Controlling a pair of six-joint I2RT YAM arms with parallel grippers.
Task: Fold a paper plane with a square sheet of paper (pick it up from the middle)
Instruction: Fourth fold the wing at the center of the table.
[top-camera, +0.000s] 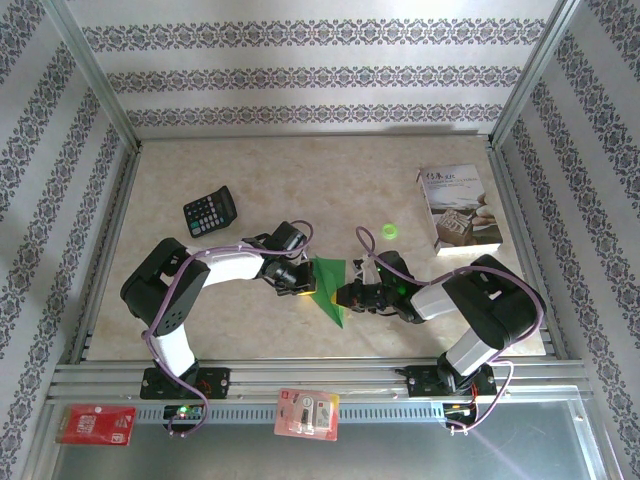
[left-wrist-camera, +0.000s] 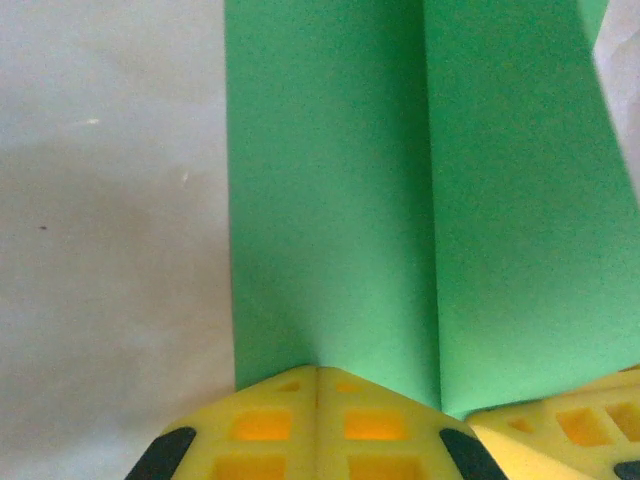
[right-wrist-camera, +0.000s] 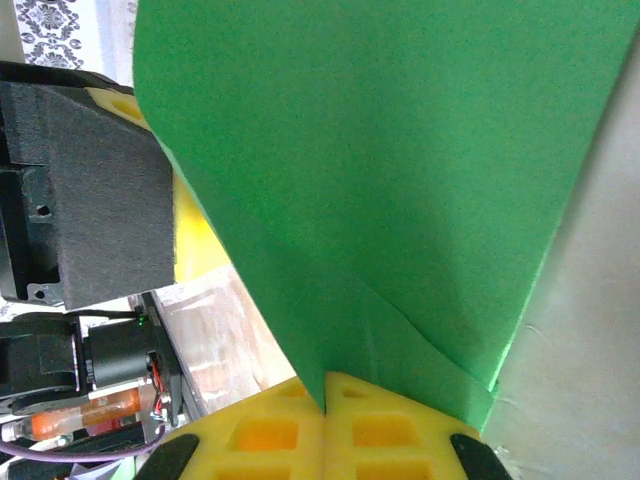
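My left gripper (left-wrist-camera: 318, 372) has its jaws pinched shut on the paper plane (left-wrist-camera: 400, 180) beside the centre crease. My right gripper (right-wrist-camera: 325, 382) clamps the opposite side. Between them, over the middle of the table (top-camera: 250, 180), the green dart's long axis runs far-to-near, tip pointing toward the near edge.

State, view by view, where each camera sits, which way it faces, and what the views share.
Top external: above and behind the bases, looking down at the table; both arms, left gripper and right gripper show.
Left wrist: on the left arm, looking along its yellow fingers at the green paper.
Right wrist: on the right arm, looking along its yellow fingers at that paper.
Shared: the paper, pinched in shut fingers.
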